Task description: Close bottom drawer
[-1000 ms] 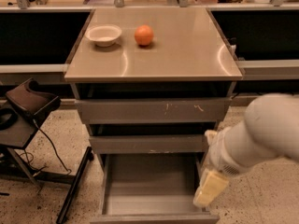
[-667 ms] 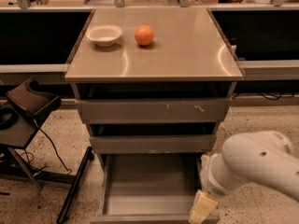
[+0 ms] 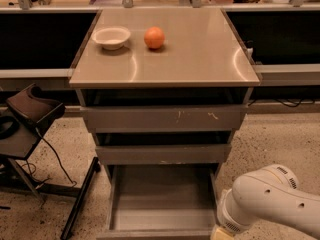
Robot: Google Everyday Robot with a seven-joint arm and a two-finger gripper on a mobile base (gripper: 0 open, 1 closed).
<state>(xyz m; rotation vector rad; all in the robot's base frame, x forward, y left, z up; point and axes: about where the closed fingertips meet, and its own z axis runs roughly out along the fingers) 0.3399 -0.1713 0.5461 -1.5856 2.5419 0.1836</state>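
The bottom drawer (image 3: 162, 196) is the lowest of three grey drawers and stands pulled far out, its shallow grey tray bare. Its plain front strip (image 3: 155, 233) lies at the view's bottom edge. My white arm (image 3: 272, 204) is low at the bottom right, beside the drawer's right front corner. Only a cream-coloured bit of my gripper (image 3: 218, 234) shows at the bottom edge, next to the front strip; the rest is below the view.
The middle drawer front (image 3: 162, 154) and the scratched top drawer front (image 3: 165, 118) sit slightly out. A white bowl (image 3: 111, 36) and an orange (image 3: 154, 37) rest on the cabinet top (image 3: 200, 59). A black stand with cables (image 3: 30, 111) is on the left floor.
My arm has dropped lower and to the right, and the gripper has sunk almost out of the view's bottom edge. The bottom drawer is still pulled out.
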